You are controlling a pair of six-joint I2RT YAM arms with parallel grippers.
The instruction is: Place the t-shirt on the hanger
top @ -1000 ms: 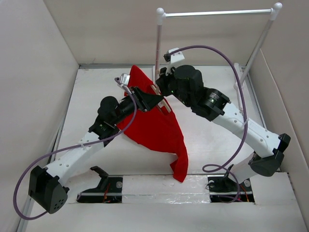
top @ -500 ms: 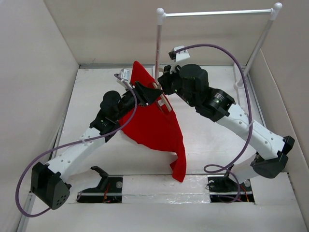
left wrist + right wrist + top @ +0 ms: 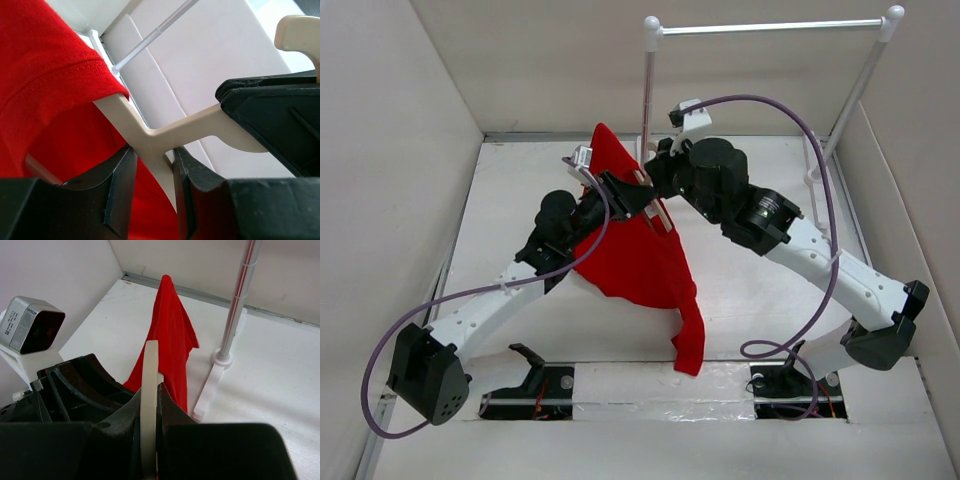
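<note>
The red t-shirt [image 3: 635, 255] hangs in the air over the table's middle, draped on the beige hanger [image 3: 655, 213], one end trailing down at the front. My left gripper [image 3: 642, 193] is shut on the hanger's neck [image 3: 150, 142], with red cloth [image 3: 45, 85] covering one hanger arm. My right gripper [image 3: 657, 180] is shut on the hanger's thin edge [image 3: 149, 390] from the other side. In the right wrist view the shirt [image 3: 170, 335] hangs past the hanger, and the left gripper [image 3: 82, 385] sits just left of it.
A white rack [image 3: 650, 100] with a silver rod [image 3: 770, 27] stands at the back right; its post and white foot [image 3: 220, 360] are close behind the shirt. White walls enclose the table on three sides.
The hanger and shirt have stayed nearly in place. The shirt's lower tail still hangs near the front.
</note>
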